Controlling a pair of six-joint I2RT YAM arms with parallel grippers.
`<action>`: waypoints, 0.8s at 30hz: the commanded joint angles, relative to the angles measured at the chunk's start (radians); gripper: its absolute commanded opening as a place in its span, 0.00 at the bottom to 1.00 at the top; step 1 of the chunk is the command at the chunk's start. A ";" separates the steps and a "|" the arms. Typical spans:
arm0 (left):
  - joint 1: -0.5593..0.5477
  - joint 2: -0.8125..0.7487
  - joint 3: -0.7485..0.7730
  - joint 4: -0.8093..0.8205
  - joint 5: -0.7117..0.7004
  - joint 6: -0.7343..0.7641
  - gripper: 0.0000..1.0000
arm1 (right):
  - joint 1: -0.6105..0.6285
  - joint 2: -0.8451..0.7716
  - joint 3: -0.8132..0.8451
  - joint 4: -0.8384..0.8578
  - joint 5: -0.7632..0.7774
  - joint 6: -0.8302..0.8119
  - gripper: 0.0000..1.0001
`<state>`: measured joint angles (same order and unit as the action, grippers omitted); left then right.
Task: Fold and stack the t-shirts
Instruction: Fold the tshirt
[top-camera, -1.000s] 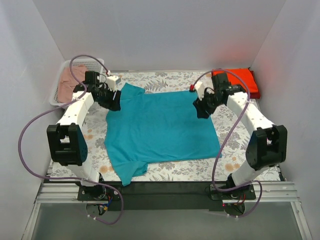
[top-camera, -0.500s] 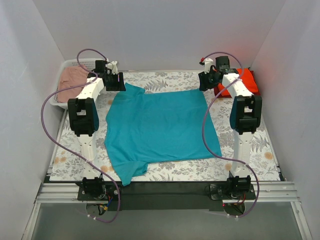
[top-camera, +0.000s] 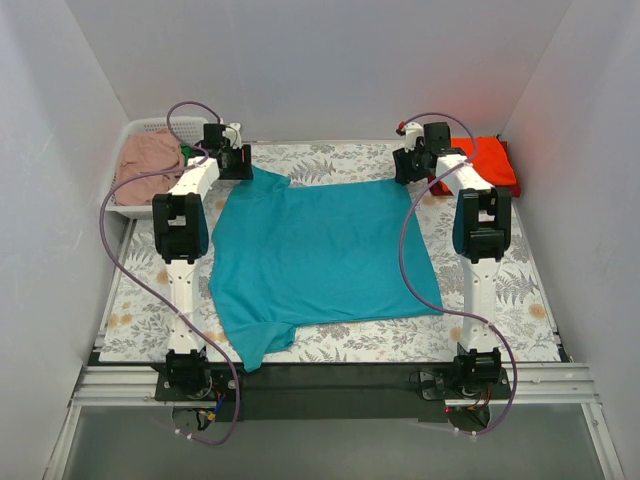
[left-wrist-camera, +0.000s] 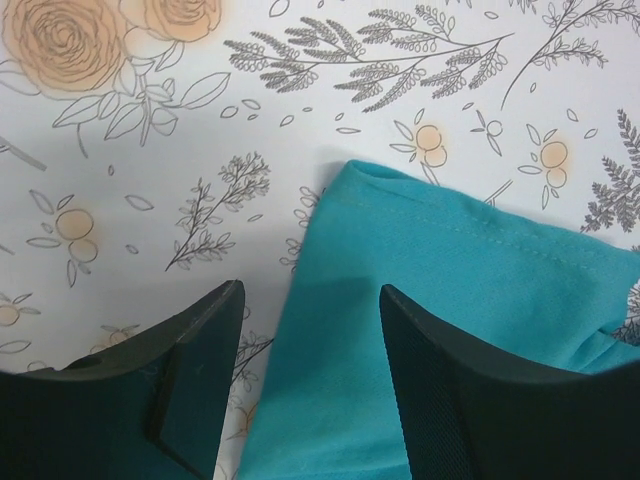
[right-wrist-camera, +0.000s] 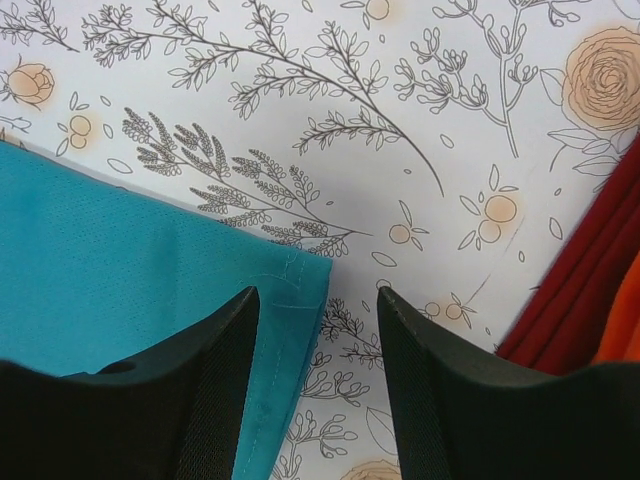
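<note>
A teal-blue t-shirt (top-camera: 320, 255) lies spread flat on the floral table cloth. My left gripper (top-camera: 232, 163) is open above its far left sleeve (left-wrist-camera: 440, 260), with the sleeve edge between the jaws. My right gripper (top-camera: 412, 168) is open above its far right hem corner (right-wrist-camera: 300, 290), with the corner's edge between the jaws. A folded orange-red t-shirt (top-camera: 487, 163) lies at the far right; its edge shows in the right wrist view (right-wrist-camera: 590, 310). A dusty pink t-shirt (top-camera: 145, 165) sits in the basket with a bit of green (top-camera: 186, 157) beside it.
A white lattice basket (top-camera: 122, 205) stands at the far left corner. White walls close in the back and both sides. Purple cables loop from both arms. The floral table cloth (top-camera: 500, 300) shows around the teal shirt.
Both arms have stretched out towards the back of the table. The grippers moved from over the shirt's upper sides to its two far corners. The teal shirt has not moved.
</note>
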<state>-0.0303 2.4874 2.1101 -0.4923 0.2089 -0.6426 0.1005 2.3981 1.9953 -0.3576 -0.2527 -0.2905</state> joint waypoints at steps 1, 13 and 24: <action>-0.014 0.027 0.042 0.023 -0.031 0.011 0.56 | 0.002 0.022 0.037 0.068 -0.008 0.011 0.58; -0.026 0.082 0.074 0.031 -0.019 0.032 0.55 | 0.002 0.067 0.045 0.097 -0.036 0.031 0.59; -0.062 0.119 0.106 0.046 -0.026 0.064 0.55 | 0.002 0.069 0.024 0.097 -0.086 0.014 0.27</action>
<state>-0.0662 2.5725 2.2044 -0.4122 0.1894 -0.6037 0.1005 2.4546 2.0068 -0.2703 -0.3061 -0.2710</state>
